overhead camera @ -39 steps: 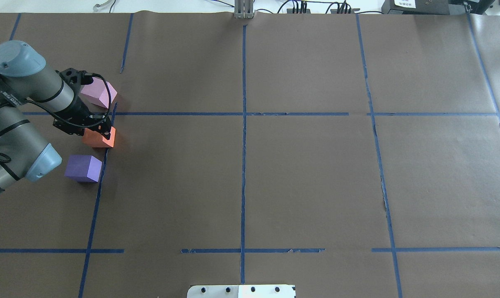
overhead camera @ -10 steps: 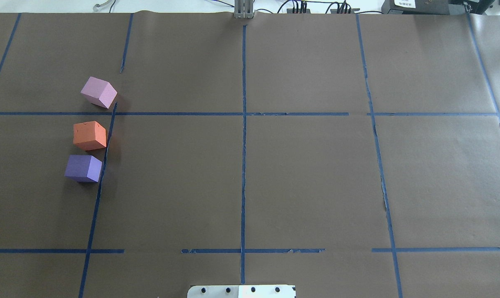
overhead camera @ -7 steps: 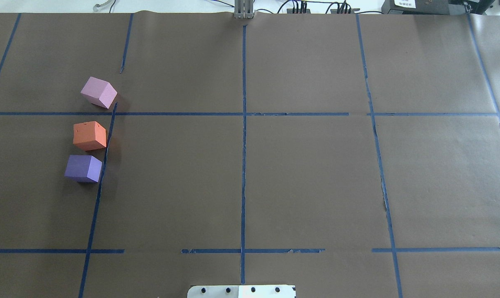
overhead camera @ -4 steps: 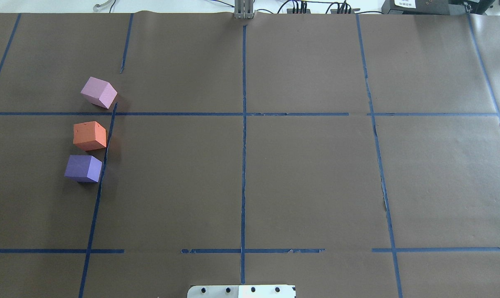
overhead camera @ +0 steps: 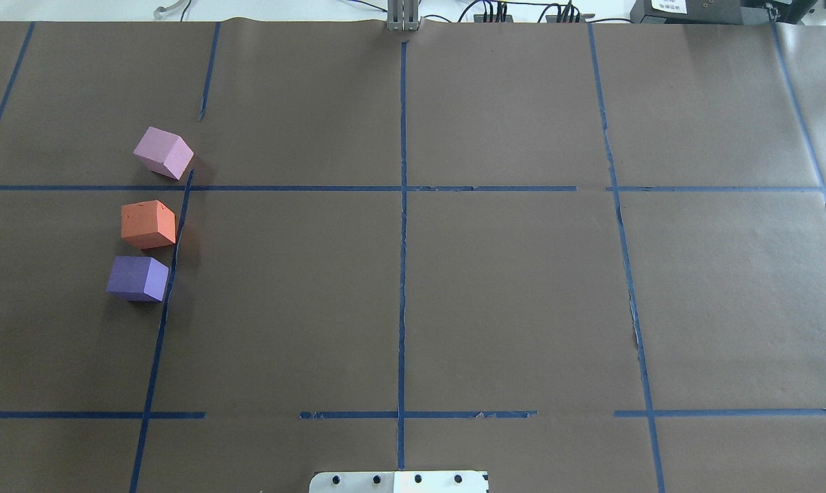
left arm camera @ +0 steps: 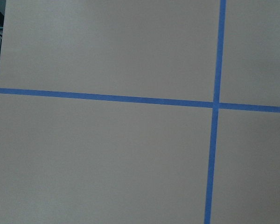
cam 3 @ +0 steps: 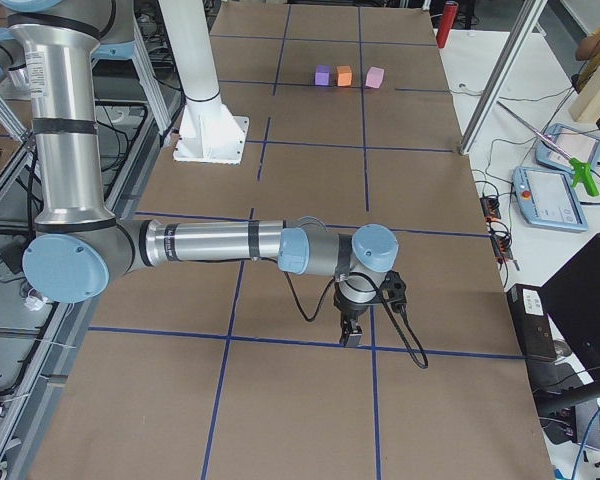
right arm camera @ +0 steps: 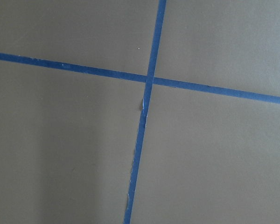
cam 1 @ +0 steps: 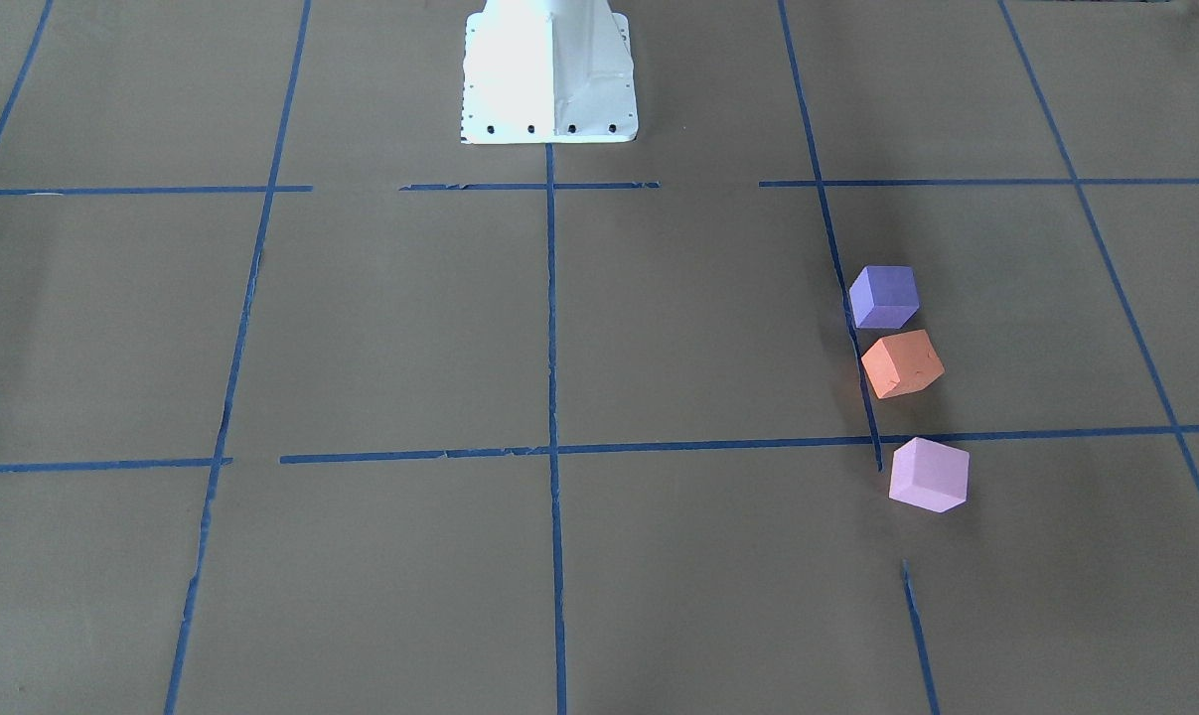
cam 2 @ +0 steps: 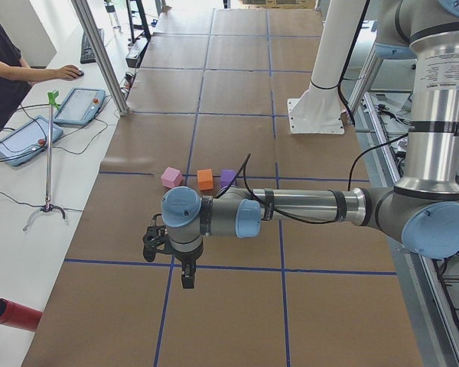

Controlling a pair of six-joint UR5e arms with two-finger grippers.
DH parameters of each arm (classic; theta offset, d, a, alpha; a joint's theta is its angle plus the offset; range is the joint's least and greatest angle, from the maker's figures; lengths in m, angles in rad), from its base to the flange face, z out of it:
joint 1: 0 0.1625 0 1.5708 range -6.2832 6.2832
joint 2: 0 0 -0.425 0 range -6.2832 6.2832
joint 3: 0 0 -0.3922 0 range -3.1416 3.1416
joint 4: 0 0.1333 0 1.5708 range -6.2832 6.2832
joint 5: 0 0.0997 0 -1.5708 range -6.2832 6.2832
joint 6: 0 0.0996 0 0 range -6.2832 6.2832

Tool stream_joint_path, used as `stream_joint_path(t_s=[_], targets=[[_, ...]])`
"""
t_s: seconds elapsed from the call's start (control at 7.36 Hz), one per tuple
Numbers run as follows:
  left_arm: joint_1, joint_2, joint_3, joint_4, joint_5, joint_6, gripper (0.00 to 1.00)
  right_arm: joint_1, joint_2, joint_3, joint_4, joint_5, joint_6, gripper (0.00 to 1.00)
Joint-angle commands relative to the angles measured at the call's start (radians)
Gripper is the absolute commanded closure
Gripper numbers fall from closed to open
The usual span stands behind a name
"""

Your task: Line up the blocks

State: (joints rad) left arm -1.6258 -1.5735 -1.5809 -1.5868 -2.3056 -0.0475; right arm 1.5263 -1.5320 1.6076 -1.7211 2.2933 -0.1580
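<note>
Three cubes stand in a rough line along a blue tape line on the table's left side: the pale pink block [overhead camera: 163,153], the orange block [overhead camera: 148,224] and the violet-purple block [overhead camera: 137,278]. The orange and purple blocks nearly touch; the pink one stands apart and turned. They also show in the front view: purple [cam 1: 884,296], orange [cam 1: 902,363], pink [cam 1: 928,475]. My left gripper [cam 2: 187,279] hangs over bare table, away from the blocks. My right gripper [cam 3: 351,338] hangs far from them at the other end. I cannot tell whether either is open or shut.
The white robot base [cam 1: 549,70] stands mid-table at the robot's edge. A red cylinder [cam 2: 11,315] lies off the paper at the left end. An operator [cam 2: 4,69] and tablets [cam 2: 78,105] are beside the table. Both wrist views show only taped paper.
Since 5.3 s ago my left arm has left the overhead view and the orange block stands free, a little further left. Nothing has changed over the last second.
</note>
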Motion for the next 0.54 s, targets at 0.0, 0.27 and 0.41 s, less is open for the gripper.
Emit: stream_joint_path(t_s=[0.0, 0.27, 0.41], targets=[[0.003, 0.000, -0.002, -0.002, -0.003, -0.002, 0.00, 0.000, 0.000, 0.000, 0.000, 0.000, 0.000, 0.00], [0.003, 0.000, -0.001, -0.002, -0.003, 0.004, 0.00, 0.000, 0.001, 0.000, 0.000, 0.000, 0.000, 0.00], [0.003, 0.000, 0.002, -0.002, -0.003, 0.008, 0.00, 0.000, 0.000, 0.000, 0.000, 0.000, 0.000, 0.00]])
